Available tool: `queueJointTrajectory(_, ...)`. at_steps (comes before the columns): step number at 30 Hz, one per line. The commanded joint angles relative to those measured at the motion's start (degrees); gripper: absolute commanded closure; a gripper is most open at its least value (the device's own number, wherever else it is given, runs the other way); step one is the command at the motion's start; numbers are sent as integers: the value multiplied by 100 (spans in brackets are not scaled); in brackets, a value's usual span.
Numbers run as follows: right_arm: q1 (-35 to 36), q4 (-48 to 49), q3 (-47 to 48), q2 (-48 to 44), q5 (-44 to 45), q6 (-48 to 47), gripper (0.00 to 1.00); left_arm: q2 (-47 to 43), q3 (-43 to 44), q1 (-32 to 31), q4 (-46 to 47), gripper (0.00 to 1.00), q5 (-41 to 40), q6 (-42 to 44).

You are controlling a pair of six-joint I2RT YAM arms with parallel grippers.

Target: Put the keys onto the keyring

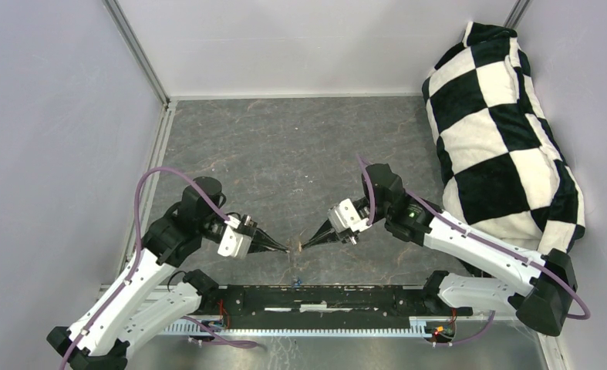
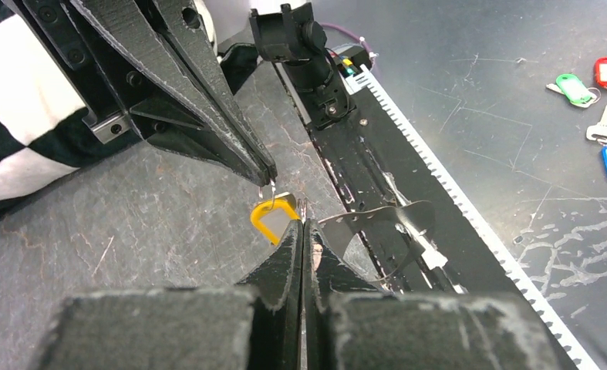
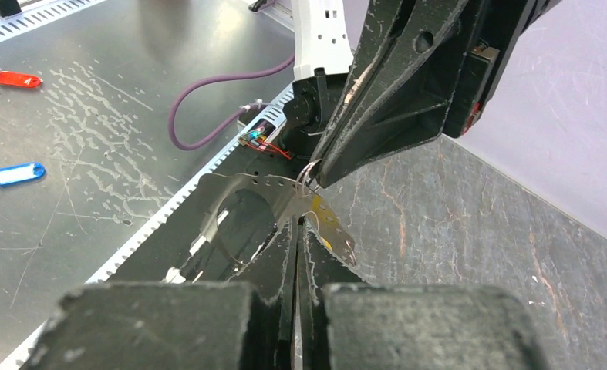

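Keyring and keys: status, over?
Left tool, right tool shut, tips nearly touching. Yellow-headed key and thin keyring wire sit right at the tips; which tool holds which, unclear. Checkered cushion far right, not in the way.

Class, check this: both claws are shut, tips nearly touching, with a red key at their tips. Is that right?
Not quite. The key at the tips of the left claw and the right claw is yellow, not red, as the left wrist view shows. The rest stands.

Overhead looks down; opposed wrist views (very close) share the left pincer (image 2: 302, 214).
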Motion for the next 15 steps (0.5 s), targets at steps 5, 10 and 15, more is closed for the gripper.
queueJointTrajectory(5, 38, -726, 412, -93, -257, -638, 100, 379, 596, 19, -581, 98, 500, 1230)
queueJointTrajectory(10, 51, -708, 464, -86, -260, -649, 100, 385, 604, 24, -581, 98, 504, 1156)
queueJointTrajectory(15, 102, -708, 487, -56, -246, -671, 100, 385, 619, 24, -581, 98, 497, 1118)
